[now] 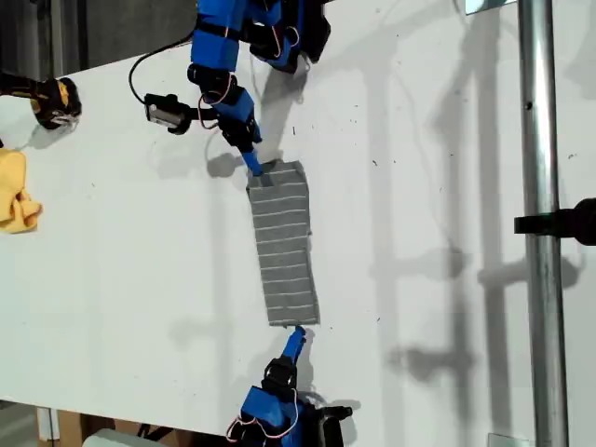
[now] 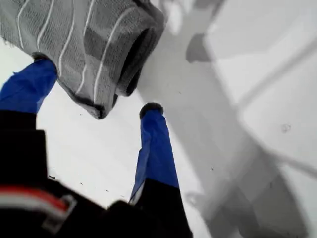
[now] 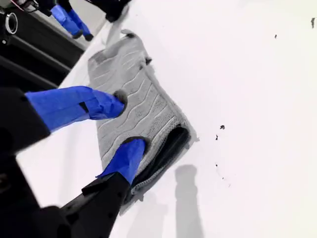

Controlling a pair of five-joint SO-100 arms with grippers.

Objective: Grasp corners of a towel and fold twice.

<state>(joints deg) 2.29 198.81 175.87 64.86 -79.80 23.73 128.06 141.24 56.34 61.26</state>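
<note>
Towel (image 1: 284,242) lies as a long narrow folded strip mid-counter (image 1: 419,186), grey soft knit with thin white cross stripes. Its layered end shows a dark open fold in the second wrist view.

We see our first gripper (image 1: 296,337) at the strip's end nearer the exterior view's bottom, fingers (image 2: 153,144) wide, holding nothing. Our second gripper (image 1: 251,166) is at the opposite end, fingers (image 3: 124,158) spread over the cloth, one tip touching it.

The white matte counter lies bare on both long sides of the strip. A yellow cloth (image 1: 14,191) sits well apart at the exterior view's left, and a metal pole (image 1: 540,186) stands at its right.
</note>
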